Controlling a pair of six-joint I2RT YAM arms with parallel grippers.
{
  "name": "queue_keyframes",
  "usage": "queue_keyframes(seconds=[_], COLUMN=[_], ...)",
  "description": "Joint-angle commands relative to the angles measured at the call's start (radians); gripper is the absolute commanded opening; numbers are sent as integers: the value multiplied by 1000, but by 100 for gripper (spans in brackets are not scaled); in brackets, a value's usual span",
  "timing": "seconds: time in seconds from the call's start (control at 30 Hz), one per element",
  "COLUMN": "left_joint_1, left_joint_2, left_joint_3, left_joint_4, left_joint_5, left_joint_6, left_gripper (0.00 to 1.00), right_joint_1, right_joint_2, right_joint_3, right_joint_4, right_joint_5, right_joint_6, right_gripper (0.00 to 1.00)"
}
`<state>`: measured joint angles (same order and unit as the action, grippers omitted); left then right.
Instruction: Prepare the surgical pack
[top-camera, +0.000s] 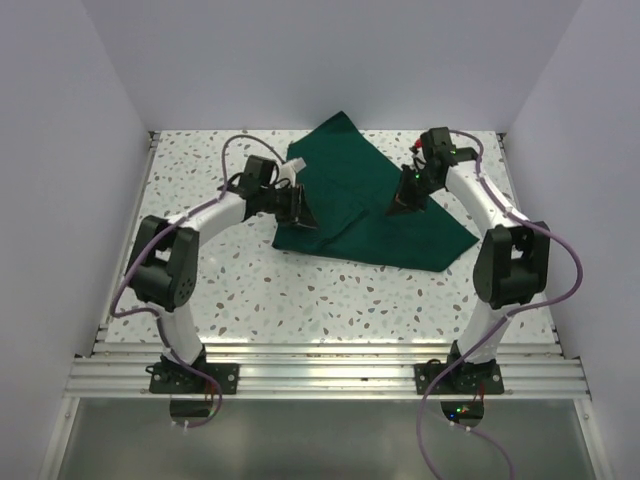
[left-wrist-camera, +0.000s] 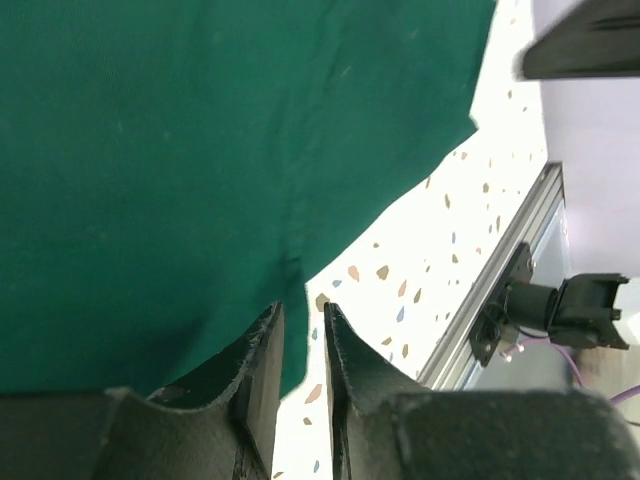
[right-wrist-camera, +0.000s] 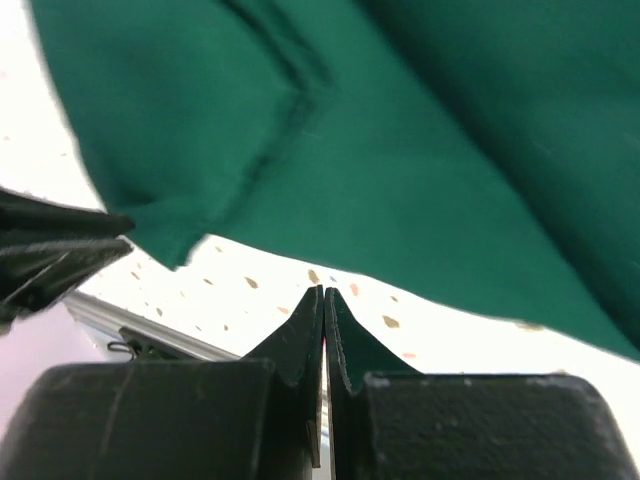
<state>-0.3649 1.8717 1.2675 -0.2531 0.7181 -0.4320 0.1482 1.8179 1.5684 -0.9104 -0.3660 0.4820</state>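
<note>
The left pincer (left-wrist-camera: 303, 312) is standing narrowly parted at the edge of the green cloth (left-wrist-camera: 180, 150), apparently gripping nothing. The right pincer (right-wrist-camera: 322, 295) is resting closed and empty, cloth just ahead. Open left wider before pinching the hem.

White, grey-flecked table (top-camera: 250, 290), seen from overhead, fills the middle of the frame. Bears, upper centre, a dark green cloth (top-camera: 370, 200), rumpled and partly folded over itself, one corner pointing to the top edge, another trailing right of centre. Ends in a ribbed metal rail (top-camera: 330, 365) along the lower edge.
</note>
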Motion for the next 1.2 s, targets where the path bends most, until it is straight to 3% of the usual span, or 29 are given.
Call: queue_keyframes(seconds=[0.0,0.2,0.27,0.43,0.5,0.6,0.77,1.17], left_joint_1=[29,20,-8,-46,-51,-57,-63,-66], left_joint_2=[-120,-8,32,101,124,151,214,429], left_joint_3=[21,121,187,265,286,339,415,668], left_joint_4=[-28,-26,-40,-8,-12,-26,28,93], left_joint_5=[-58,26,30,3,0,-58,-155,-249], left_joint_6=[39,21,10,-42,-45,-42,-100,-142], left_gripper=[26,32,33,31,30,28,25,26], right_joint_1=[27,-93,-145,-269,-297,-326,-351,-446], right_joint_2=[37,18,-2,-55,-55,-31,-8,72], right_joint_3=[71,61,35,-93,-116,-136,-134,-180], right_joint_4=[82,35,15,45,47,56,77,162], right_joint_5=[-36,129,203,295,355,387,450,391], right_joint_6=[50,38,32,32,17,4,7,-8], right_gripper=[1,11,23,40,58,67,71,68])
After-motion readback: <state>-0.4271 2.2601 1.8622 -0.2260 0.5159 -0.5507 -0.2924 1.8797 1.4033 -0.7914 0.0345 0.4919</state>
